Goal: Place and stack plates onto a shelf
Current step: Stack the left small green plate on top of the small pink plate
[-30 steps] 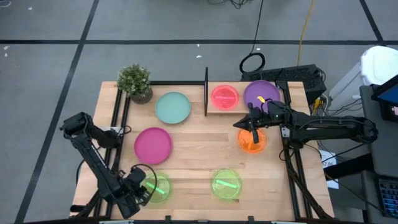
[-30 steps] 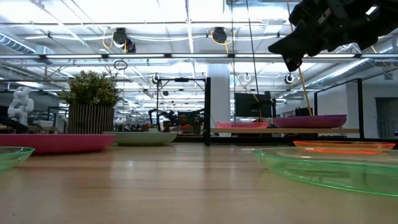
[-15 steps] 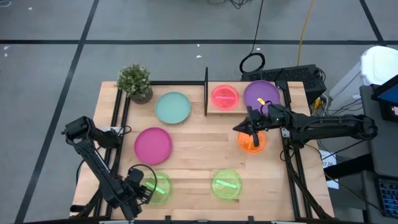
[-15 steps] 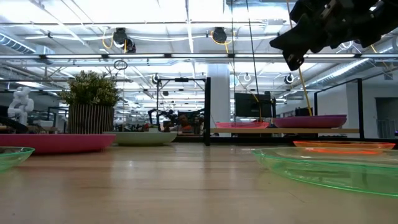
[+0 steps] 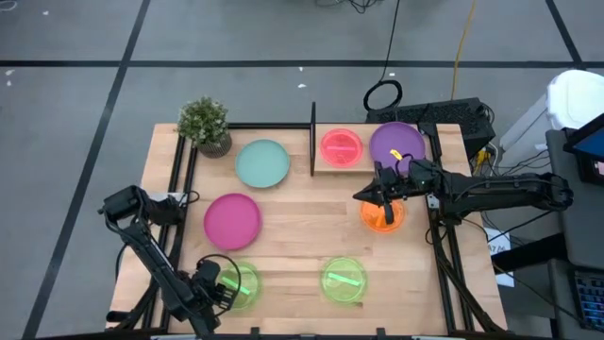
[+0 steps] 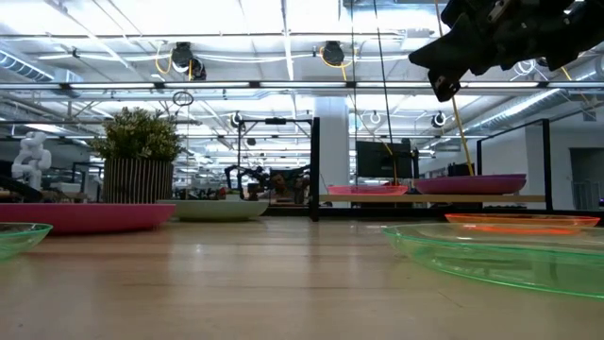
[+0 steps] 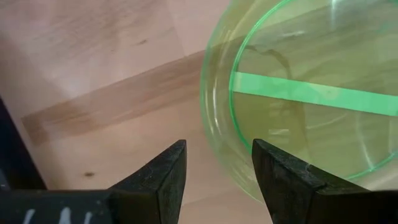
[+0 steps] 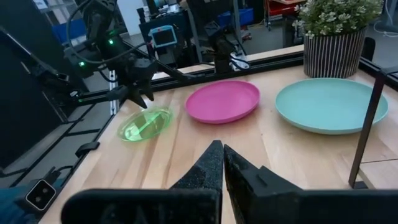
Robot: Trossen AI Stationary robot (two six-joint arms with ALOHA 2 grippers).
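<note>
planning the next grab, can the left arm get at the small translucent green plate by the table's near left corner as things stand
Probably yes: the left gripper is open just off the small translucent green plate's rim, with only bare wooden tabletop between.

orange plate (image 5: 381, 215) partly under R arm

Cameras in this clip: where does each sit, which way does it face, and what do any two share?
High: overhead, straight down; both arms, shelf.
Low: tabletop level, facing the room; right gripper above.
Left wrist: over a green plate; left gripper open.
Right wrist: faces across the table; right gripper shut.
Shared: magenta plate in high, low and right wrist.
</note>
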